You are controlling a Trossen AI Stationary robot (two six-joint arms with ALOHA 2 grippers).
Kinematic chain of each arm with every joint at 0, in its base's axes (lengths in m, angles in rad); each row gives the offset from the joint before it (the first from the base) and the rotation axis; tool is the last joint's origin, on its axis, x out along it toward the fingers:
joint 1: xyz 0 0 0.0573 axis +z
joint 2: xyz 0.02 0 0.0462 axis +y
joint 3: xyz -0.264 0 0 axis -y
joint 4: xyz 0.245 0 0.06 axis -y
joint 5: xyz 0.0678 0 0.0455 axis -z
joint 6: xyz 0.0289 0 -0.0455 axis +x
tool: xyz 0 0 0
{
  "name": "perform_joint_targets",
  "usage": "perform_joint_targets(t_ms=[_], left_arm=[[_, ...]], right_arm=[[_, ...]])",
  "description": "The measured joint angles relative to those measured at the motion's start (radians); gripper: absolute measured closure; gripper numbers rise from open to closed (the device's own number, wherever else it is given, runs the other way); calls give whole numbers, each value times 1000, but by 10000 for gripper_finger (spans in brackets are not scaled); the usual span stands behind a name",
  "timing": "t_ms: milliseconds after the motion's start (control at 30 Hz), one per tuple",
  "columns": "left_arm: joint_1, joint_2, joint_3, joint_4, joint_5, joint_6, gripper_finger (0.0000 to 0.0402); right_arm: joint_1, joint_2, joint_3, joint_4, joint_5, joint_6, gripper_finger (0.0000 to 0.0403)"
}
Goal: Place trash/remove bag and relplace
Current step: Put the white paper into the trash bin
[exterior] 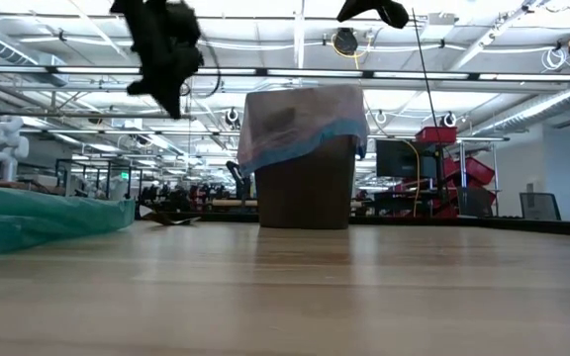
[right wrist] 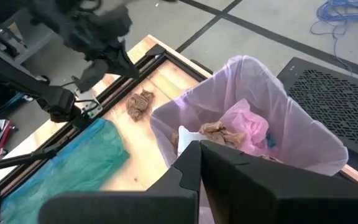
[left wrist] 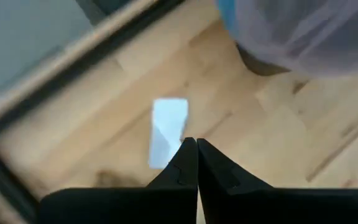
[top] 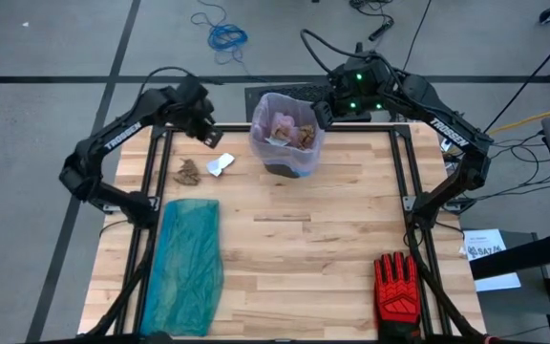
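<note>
Teal-green plastic bag (top: 191, 263) lies flat on the wood table (top: 304, 239), well out from the left claw (top: 208, 129), toward the near edge. Red & black work glove (top: 395, 287) is at the near corner, far from the right claw (top: 321, 115). Blue cable (top: 225, 36) is coiled on the floor beyond the left claw.

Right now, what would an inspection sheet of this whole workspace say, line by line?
Surface: wooden table, bare in the middle.
Job's things: bin with pinkish bag holding trash; brown paper wad and white scrap lying on the table beside it; teal plastic bag to replace the bin's.
Clutter: red work glove.
End effectors: left end effector shut, empty, above the white scrap; right end effector shut, above the bin's rim.
Cables: blue cable on the floor.
Surroundings: workshop; no people seen.
</note>
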Motion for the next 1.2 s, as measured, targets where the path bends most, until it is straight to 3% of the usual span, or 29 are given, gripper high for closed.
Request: perform_joint_targets(t_ms=[100, 400, 800, 1200], left_arm=[[39, -10, -115, 6, 79, -2, 400], [55, 50, -309, 113, 64, 20, 377], [56, 190, -317, 212, 20, 13, 256], [56, 308, -317, 213, -2, 23, 237]], right_arm=[[2, 0, 0, 1, 0, 0, 403], [2, 0, 0, 3, 0, 0, 403], [19, 0, 0, 3, 1, 3, 403], [56, 0, 0, 3, 1, 32, 403]])
